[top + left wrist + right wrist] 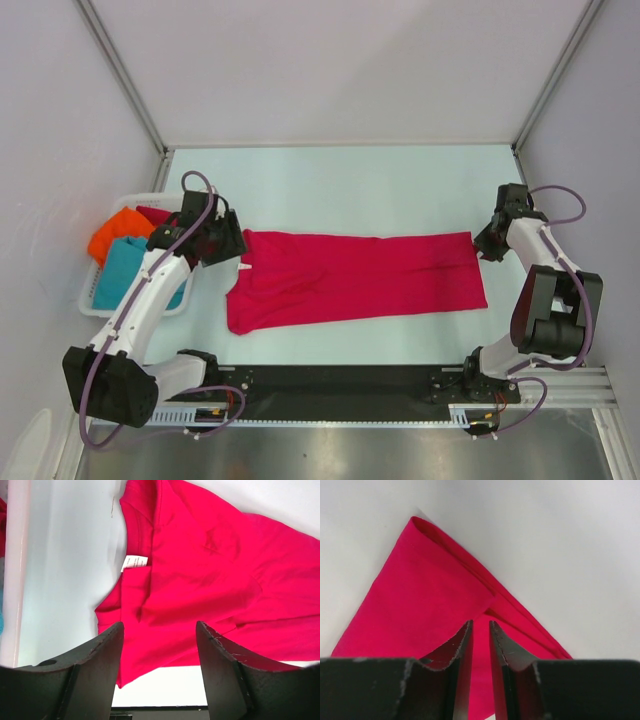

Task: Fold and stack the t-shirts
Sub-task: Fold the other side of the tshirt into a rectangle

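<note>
Left fingers (85,675) spread over crimson t-shirt (360,275) collar, right fingers (455,670) nearly pressed together at hem, pinch not discernible; fold may be dragged askew if one layer is caught.

A crimson t-shirt (355,278) lies flat across the middle of the worktop (350,185), folded into a long band. Its collar end is at the left, with a small white label (134,562) showing, and its hem is at the right. The orange t-shirt (115,232), the teal t-shirt (125,265) and a sliver of a second crimson t-shirt (155,213) sit bunched in the basket (88,300) at the left.
</note>
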`<move>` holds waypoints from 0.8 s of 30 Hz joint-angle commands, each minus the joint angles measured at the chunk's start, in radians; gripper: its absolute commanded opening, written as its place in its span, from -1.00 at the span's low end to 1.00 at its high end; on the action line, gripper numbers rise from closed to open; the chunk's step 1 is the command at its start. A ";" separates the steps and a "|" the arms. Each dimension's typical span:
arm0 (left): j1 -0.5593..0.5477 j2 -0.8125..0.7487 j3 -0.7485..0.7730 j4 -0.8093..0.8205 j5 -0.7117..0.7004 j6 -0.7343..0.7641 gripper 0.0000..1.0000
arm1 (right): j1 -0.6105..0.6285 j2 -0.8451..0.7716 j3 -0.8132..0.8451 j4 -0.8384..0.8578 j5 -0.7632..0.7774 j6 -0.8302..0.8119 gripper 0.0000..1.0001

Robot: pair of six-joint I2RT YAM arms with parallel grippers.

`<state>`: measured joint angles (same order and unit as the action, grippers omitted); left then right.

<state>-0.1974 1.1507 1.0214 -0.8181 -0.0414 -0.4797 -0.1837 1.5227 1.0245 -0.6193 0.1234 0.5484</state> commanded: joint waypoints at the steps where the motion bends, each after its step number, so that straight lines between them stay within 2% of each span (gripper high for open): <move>1: -0.004 -0.002 0.020 0.013 0.011 -0.014 0.30 | -0.003 -0.001 0.046 -0.011 0.001 -0.018 -0.51; 10: -0.007 0.076 -0.157 0.189 0.113 -0.063 0.30 | 0.021 0.027 0.052 0.003 -0.010 -0.005 -0.52; 24: -0.019 0.176 -0.284 0.376 0.186 -0.106 0.29 | 0.067 0.056 0.086 0.006 -0.011 0.004 -0.53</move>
<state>-0.2012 1.3037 0.7578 -0.5430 0.1020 -0.5594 -0.1219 1.5753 1.0752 -0.6193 0.1150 0.5491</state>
